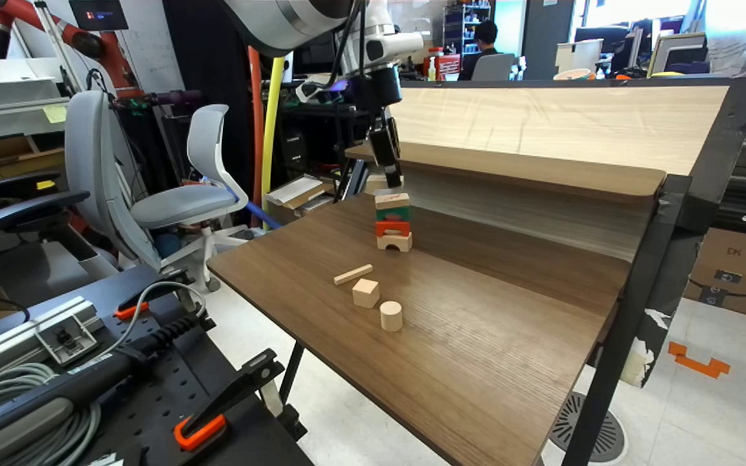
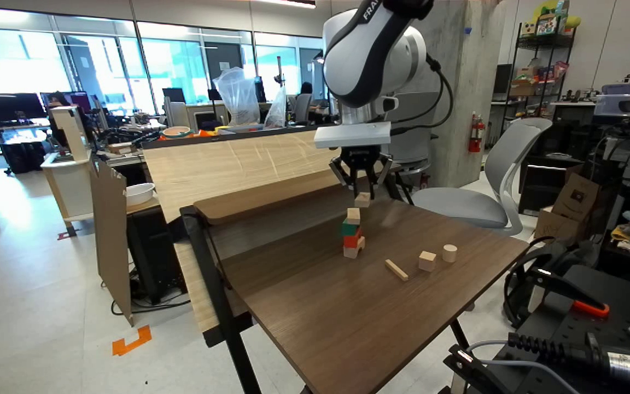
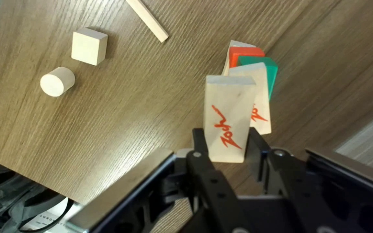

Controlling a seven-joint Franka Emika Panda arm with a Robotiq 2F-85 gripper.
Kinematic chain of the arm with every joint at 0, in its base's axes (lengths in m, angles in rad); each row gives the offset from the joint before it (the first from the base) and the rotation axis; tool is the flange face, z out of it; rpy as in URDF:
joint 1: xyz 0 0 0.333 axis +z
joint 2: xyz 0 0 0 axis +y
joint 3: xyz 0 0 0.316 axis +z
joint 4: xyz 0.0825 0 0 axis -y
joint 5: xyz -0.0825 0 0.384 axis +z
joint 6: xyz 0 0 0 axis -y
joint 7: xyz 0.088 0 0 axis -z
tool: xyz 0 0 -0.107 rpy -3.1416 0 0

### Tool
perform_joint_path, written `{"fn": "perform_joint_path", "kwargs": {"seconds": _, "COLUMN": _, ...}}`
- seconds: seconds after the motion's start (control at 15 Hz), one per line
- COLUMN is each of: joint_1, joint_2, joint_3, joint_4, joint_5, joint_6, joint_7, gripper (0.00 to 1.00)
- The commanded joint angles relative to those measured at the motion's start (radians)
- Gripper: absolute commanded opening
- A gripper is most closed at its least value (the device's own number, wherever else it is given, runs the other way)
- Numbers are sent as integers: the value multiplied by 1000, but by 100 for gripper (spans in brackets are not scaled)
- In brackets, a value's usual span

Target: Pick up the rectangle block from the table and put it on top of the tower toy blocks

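So, containers: white bowl [image 2: 140, 194] in an exterior view sits beside a standing cardboard sheet [image 2: 111, 241], contents hidden at that angle. Translucent bin [image 2: 613, 105] sits up in the background, contents too small to make out. Both well apart from the table [image 1: 509, 323].

Claw: gripper [image 3: 227, 140] pinched on the rectangle block [image 3: 230, 106], fingers across its long sides near one end. Pale-wood block lies roughly flat, red lettering visible in the wrist view, off the table and near the top of the tower [image 1: 393, 223]. Offset from it; touching or not, can't tell.

Tower, bottom up: pale arch [image 1: 394, 242], orange-red piece [image 1: 392, 228], green block [image 1: 392, 214], pale top block [image 1: 392, 200]. A bit staggered.

Around: strip [image 1: 353, 274], cube [image 1: 366, 293], upright cylinder [image 1: 391, 316] in a rough line, apart from each other and from the tower. Obstructions: slanted shelf [image 1: 561, 116] with a ledge [image 1: 528, 165] above the table's back side; clearance to gripper can't be judged. Grey chair [image 2: 460, 205] near the table. Black tool bench [image 1: 172, 388] stands apart from it, floor [image 1: 337, 414] showing between.

Edges: of the three loose pieces, cylinder is nearest the table edge. Edge also cuts across the wrist view, lower left. Widest stretch of tabletop lies on their side away from the chair.
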Motion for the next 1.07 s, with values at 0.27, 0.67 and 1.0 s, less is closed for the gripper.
{"fn": "perform_joint_path", "kwargs": {"seconds": 0.27, "joint_1": 12, "joint_2": 89, "joint_3": -11, "joint_4": 128, "joint_5": -3, "joint_6": -65, "joint_7": 52, "gripper": 9}}
{"fn": "perform_joint_path", "kwargs": {"seconds": 0.67, "joint_1": 13, "joint_2": 139, "joint_3": -11, "joint_4": 186, "joint_5": 0, "joint_6": -93, "joint_7": 70, "gripper": 9}}
{"fn": "perform_joint_path", "kwargs": {"seconds": 1.0, "joint_1": 17, "joint_2": 151, "joint_3": -11, "joint_4": 204, "joint_5": -1, "joint_6": -99, "joint_7": 74, "gripper": 9}}
